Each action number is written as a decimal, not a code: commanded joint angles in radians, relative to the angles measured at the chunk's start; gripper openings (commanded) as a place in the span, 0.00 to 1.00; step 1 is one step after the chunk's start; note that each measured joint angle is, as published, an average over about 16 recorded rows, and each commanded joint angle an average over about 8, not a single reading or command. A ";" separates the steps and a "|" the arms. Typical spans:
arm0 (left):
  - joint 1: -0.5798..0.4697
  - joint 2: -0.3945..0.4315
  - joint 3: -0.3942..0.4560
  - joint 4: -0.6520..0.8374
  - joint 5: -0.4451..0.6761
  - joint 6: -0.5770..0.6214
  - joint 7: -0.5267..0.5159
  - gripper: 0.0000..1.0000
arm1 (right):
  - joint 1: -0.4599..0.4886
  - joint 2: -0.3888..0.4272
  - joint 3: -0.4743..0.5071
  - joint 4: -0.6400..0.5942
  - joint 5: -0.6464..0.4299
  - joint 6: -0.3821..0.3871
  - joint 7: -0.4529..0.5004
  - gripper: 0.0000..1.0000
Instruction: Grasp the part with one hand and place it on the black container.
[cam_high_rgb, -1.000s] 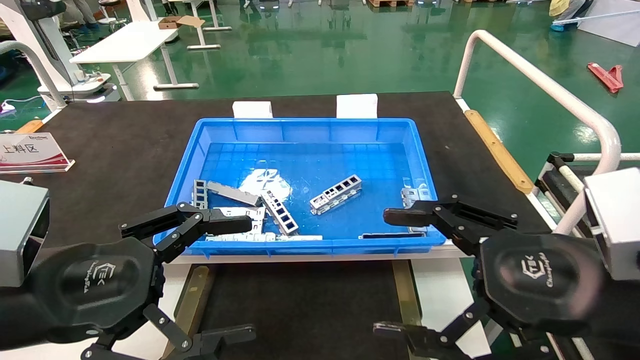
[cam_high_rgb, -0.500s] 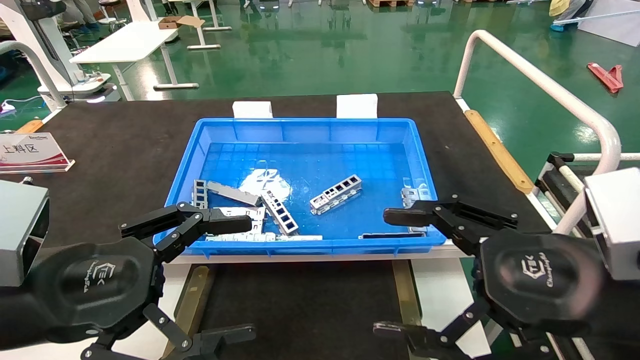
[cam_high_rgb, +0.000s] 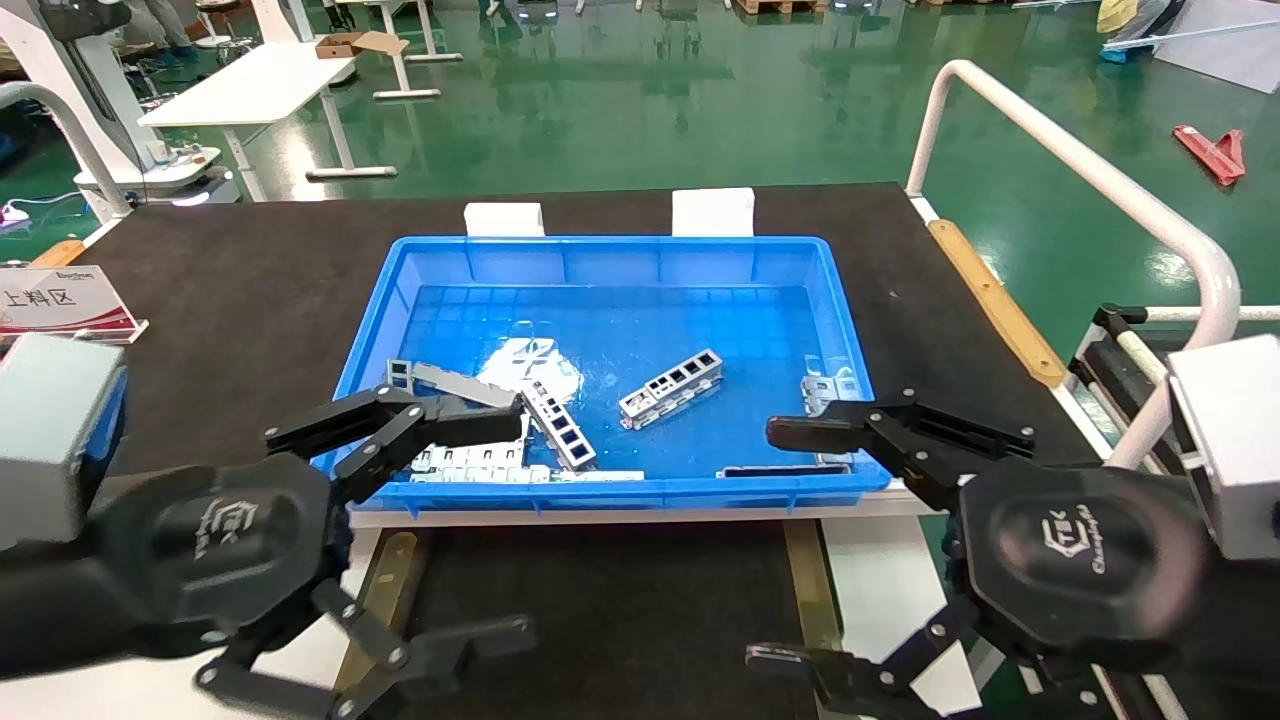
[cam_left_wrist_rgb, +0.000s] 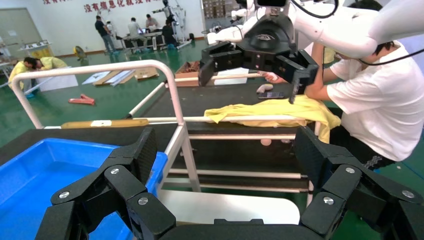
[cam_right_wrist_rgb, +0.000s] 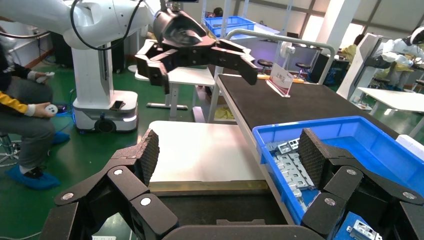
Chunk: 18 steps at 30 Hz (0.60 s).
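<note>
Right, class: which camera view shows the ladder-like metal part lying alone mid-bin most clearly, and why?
The head view: the part lies unobstructed on the blue bin floor, its row of windows plain. The left wrist view shows only a corner of the bin, no part. The right wrist view shows flat plates near the bin's edge, and only one end of this part.

The left gripper (cam_high_rgb: 490, 535) hides flat plates (cam_high_rgb: 470, 458) (perhaps several).

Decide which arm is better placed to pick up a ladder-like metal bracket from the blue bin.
Left, probably. The left gripper, open, hangs over the blue plastic bin's near-left corner, close to the slim silver-grey windowed bracket. The right gripper, also open, sits at the near-right corner, farther from it.
</note>
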 joint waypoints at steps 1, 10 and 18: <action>-0.006 0.011 0.005 0.009 0.005 -0.002 0.000 1.00 | 0.000 0.000 0.000 0.000 0.000 0.000 0.000 1.00; -0.085 0.109 0.062 0.104 0.128 -0.063 0.031 1.00 | 0.000 0.000 -0.001 0.000 0.001 0.000 0.000 1.00; -0.184 0.211 0.127 0.257 0.250 -0.097 0.067 1.00 | 0.000 0.001 -0.001 0.000 0.001 0.000 -0.001 1.00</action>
